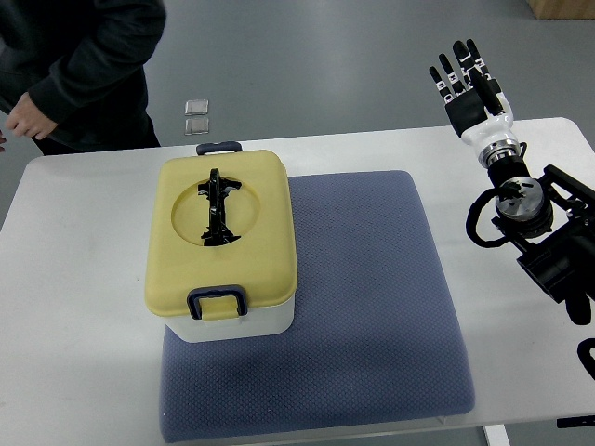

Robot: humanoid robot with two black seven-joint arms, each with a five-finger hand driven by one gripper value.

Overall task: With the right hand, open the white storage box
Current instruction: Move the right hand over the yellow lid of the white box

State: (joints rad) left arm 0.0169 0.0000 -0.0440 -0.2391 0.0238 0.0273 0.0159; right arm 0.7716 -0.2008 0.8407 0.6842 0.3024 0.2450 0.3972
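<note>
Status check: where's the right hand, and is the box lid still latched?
Right hand open, raised at table's far right edge, clear of the storage box. Yellow lid on, near latch down. Person at far left.

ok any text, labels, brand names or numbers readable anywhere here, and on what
None: no readable text shows anywhere in this view.
Storage box: yellow lid, black handle and dark latches are plain, no label or brand.
Blue-grey mat and white table: no markings.
Right hand and its arm: no legible print.
Two small clear packets on the floor: too small to read anything.
</note>
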